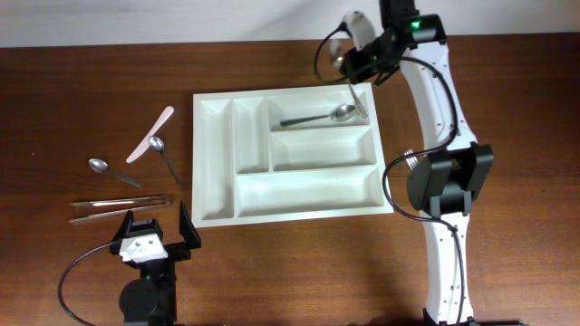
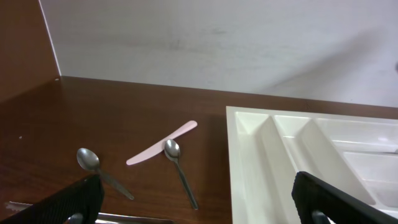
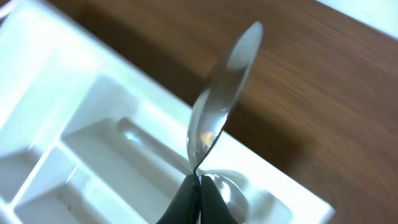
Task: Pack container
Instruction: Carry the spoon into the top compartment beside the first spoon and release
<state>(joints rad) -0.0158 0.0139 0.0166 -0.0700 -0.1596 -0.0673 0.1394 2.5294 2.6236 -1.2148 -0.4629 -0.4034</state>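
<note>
Your right gripper (image 3: 198, 186) is clamped on a spoon (image 3: 221, 102) above the tray's (image 1: 197, 154) corner; your left gripper (image 1: 157, 226) stands wide open, empty.

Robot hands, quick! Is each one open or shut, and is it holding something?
Left gripper: open, holding nothing.
Right gripper: closed on a shiny metal utensil, probably a spoon.

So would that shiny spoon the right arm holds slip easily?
Possibly: the spoon looks like polished metal and is pinched only at its thin neck, so it might swivel. It looks stiff, unlikely to bend.
</note>
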